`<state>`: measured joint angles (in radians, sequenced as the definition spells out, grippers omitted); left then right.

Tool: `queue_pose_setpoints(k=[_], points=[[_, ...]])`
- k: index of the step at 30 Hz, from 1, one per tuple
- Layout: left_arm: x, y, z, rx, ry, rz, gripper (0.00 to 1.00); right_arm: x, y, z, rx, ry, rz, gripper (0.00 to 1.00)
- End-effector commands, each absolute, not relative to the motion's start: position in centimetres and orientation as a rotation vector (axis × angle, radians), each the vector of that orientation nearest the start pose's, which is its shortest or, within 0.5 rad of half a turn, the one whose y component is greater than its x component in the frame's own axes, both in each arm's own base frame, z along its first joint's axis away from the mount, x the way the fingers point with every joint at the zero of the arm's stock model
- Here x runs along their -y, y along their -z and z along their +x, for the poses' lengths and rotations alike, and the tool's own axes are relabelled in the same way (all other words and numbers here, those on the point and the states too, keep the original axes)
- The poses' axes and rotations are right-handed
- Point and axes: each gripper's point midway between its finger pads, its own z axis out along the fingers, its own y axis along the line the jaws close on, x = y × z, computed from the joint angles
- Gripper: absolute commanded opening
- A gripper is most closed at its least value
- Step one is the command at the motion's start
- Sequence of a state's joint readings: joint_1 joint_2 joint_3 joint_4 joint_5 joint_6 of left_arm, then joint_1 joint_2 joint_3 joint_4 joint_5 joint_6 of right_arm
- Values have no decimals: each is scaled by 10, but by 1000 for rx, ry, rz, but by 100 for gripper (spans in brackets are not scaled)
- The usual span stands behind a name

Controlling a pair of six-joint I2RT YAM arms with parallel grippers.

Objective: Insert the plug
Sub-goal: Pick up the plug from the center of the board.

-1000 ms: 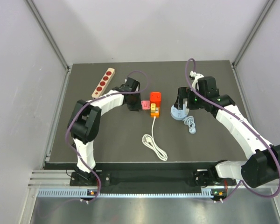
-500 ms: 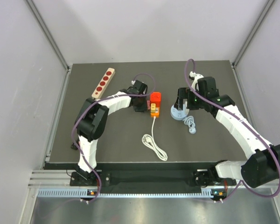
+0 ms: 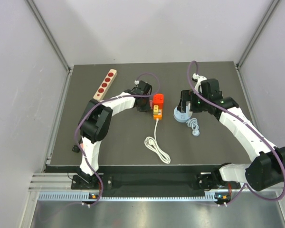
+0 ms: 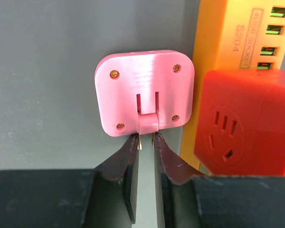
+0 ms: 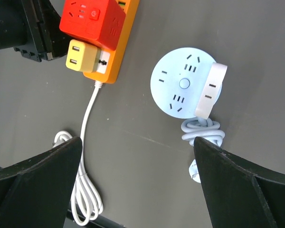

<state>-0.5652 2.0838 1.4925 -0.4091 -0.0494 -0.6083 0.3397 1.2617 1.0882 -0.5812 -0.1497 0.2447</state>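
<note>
Stock on your bench:

- Plug: red cube, seated on the far end of the orange power strip and about as wide as the strip. A yellow adapter sits right beside it on the strip.
- Pink plate: lies flat on the bench, just beside the strip's left edge.
- Left gripper: low at the pink plate. The fingers are nearly together, flanking the brass pins under the plate's small tab. They are most likely clamped.
- Right gripper: spread wide and holding nothing, above the pale blue round socket. A white block sits on one side of that socket.
- White cord: runs from the strip's near end and lies looped toward you.
- Pale power strip: has red sockets and lies at the far left, well apart from everything else.
</note>
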Motion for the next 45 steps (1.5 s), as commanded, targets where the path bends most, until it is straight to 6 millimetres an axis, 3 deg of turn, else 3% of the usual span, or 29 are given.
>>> queue_pose_setpoints(k=[1, 3, 6, 11, 13, 15, 16, 20, 25, 34, 39, 45], points=[[242, -14, 385, -2686, 179, -79, 10, -156, -195, 312, -2305, -496, -215, 100], [229, -8, 371, -2706, 131, -78, 8, -158, -199, 310, -2296, -511, -215, 100], [219, -17, 354, -2711, 126, -80, 6, -160, -202, 307, -2290, -537, -209, 100], [218, -58, 324, -2668, 248, -6, 5, -170, -207, 301, -2292, -595, -224, 100], [228, -86, 313, -2616, 330, 60, 4, -177, -208, 297, -2302, -634, -250, 100], [234, -99, 300, -2586, 366, 151, 3, -191, -214, 293, -2307, -719, -307, 100], [245, -117, 288, -2543, 427, 217, 3, -195, -213, 290, -2326, -747, -330, 100], [272, -152, 251, -2410, 526, 497, 1, -212, -218, 286, -2401, -805, -322, 98], [299, -188, 204, -2275, 738, 732, 0, -244, -240, 250, -2352, -1085, -455, 99], [312, -211, 162, -2117, 900, 980, 0, -259, -252, 214, -2383, -1345, -577, 96], [313, -219, 156, -2079, 928, 1014, 0, -267, -249, 195, -2413, -1442, -649, 84], [317, -225, 148, -2045, 956, 1057, 0, -277, -246, 176, -2425, -1548, -695, 76]])
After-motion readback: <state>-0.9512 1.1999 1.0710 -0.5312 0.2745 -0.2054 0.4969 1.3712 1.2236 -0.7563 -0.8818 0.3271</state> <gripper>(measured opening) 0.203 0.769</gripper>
